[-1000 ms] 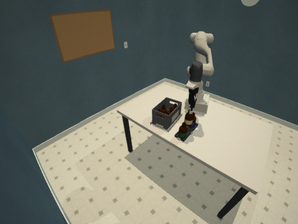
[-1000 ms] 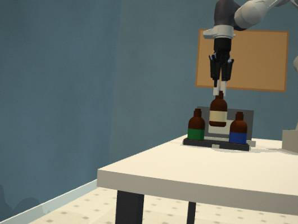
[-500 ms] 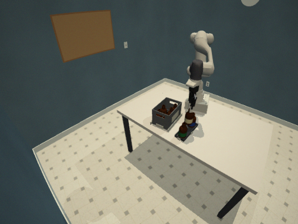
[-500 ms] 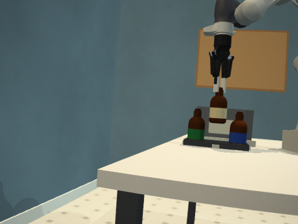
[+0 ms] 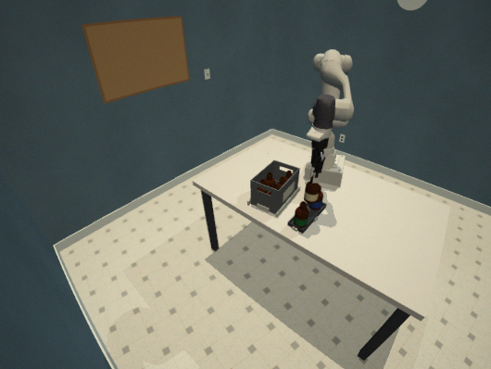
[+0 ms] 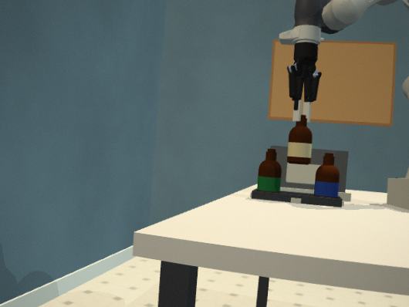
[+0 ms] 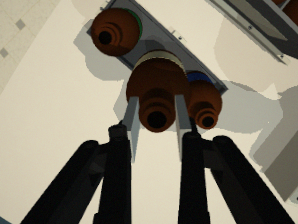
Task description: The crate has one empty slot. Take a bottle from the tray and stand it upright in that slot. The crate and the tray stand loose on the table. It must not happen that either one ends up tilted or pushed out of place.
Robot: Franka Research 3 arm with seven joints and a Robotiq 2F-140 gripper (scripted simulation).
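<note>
Your black two-fingered hand (image 6: 303, 114) grips the brown cream-labelled bottle (image 6: 299, 143) by its neck, lifted clear of the dark flat tray (image 6: 295, 197). The grey slotted crate (image 5: 274, 187), seemingly one slot free, awaits.

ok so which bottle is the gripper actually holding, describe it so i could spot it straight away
On the white table, find the dark tray beside the grey crate. The gripper is shut on the neck of the cream-banded bottle, lifted above the tray; its neighbours, one green-banded and one blue-banded, stand on the tray.
</note>
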